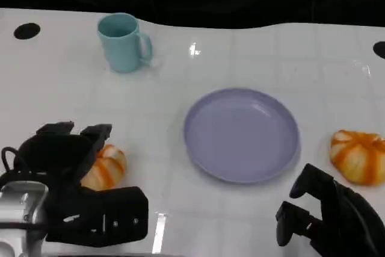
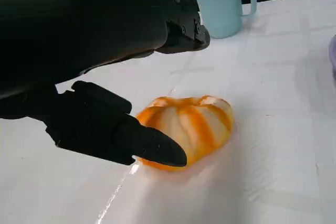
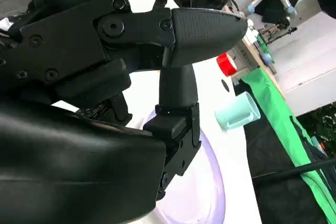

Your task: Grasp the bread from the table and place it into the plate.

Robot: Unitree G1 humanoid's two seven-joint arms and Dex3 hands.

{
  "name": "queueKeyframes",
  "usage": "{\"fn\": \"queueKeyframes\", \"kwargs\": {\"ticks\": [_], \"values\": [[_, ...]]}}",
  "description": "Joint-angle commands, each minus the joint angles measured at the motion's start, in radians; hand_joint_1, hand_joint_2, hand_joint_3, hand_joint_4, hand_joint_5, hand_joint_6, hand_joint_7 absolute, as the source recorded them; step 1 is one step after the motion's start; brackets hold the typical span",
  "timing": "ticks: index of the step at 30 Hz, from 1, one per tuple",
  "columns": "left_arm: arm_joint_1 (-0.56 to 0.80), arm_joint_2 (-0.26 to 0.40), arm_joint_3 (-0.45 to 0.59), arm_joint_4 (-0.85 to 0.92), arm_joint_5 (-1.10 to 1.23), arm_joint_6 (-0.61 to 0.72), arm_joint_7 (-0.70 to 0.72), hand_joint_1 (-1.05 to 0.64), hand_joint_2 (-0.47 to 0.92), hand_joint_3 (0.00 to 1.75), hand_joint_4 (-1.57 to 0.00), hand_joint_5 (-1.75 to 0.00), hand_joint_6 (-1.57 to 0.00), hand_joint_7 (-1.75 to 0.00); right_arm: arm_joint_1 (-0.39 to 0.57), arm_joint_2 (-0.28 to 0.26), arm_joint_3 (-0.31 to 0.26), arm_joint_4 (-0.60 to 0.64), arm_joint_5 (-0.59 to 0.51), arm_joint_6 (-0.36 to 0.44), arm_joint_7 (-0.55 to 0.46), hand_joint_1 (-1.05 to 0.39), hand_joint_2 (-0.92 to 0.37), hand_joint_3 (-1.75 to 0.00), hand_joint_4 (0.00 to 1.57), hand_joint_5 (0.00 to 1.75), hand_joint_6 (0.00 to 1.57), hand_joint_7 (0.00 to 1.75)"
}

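An orange-and-white striped bread roll [image 1: 110, 167] lies on the white table at the near left, left of the lavender plate [image 1: 240, 133]. My left hand [image 1: 63, 157] hovers over the roll's near-left side and hides part of it. In the left wrist view one lower finger [image 2: 123, 139] reaches the near edge of the roll [image 2: 191, 125] while the upper fingers [image 2: 178, 30] stay well above it, so the roll is not gripped. A second striped roll [image 1: 359, 156] lies right of the plate. My right hand [image 1: 328, 218] hangs near the front edge with its fingers [image 3: 181, 51] apart, holding nothing.
A light blue mug [image 1: 123, 41] stands at the back left, handle to the right; the mug [image 2: 223, 2] also appears beyond the roll in the left wrist view. Round black holes [image 1: 27, 30] mark the table's far corners. The plate [image 3: 197, 192] holds nothing.
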Motion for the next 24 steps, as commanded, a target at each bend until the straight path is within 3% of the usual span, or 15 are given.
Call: {"fn": "queueKeyframes", "kwargs": {"ticks": [1, 5, 11, 15, 19, 24], "values": [[-0.047, 0.027, -0.016, 0.072, -0.03, -0.005, -0.007, -0.44, 0.84, 0.01, -0.02, -0.06, -0.13, 0.0, -0.004, -0.006, -0.002, 0.006, -0.003, -0.022, 0.009, -0.56, -0.92, -0.47, 0.77, 1.75, 0.5, 1.75], [-0.074, 0.035, -0.031, 0.119, -0.055, -0.011, -0.005, -0.46, 0.86, 0.01, -0.01, -0.06, -0.12, 0.0, -0.006, -0.006, -0.002, 0.012, -0.004, -0.027, 0.012, -0.56, -0.92, -0.46, 0.78, 1.75, 0.51, 1.75], [-0.195, 0.029, -0.119, 0.365, -0.052, -0.025, 0.021, -0.5, 0.87, 0.0, -0.03, -0.07, -0.11, -0.01, -0.004, -0.003, 0.0, 0.011, -0.008, -0.03, 0.01, -0.56, -0.92, -0.46, 0.77, 1.75, 0.5, 1.75], [-0.21, 0.035, -0.136, 0.393, -0.065, -0.025, 0.039, -0.5, 0.87, 0.0, -0.04, -0.08, -0.11, -0.01, -0.004, -0.003, 0.0, 0.011, -0.007, -0.031, 0.01, -0.56, -0.92, -0.46, 0.77, 1.75, 0.49, 1.75], [-0.315, -0.001, -0.171, 0.62, -0.101, -0.068, 0.09, -0.48, 0.86, 0.0, -0.03, -0.07, -0.14, -0.02, 0.0, -0.003, 0.001, 0.006, -0.007, -0.031, 0.01, -0.56, -0.92, -0.47, 0.78, 1.75, 0.5, 1.75], [-0.359, -0.001, -0.199, 0.706, -0.133, -0.092, 0.12, -0.49, 0.86, 0.0, -0.04, -0.07, -0.16, -0.02, 0.001, -0.004, 0.001, 0.01, -0.005, -0.038, 0.017, -0.56, -0.92, -0.47, 0.77, 1.75, 0.49, 1.75]]}}
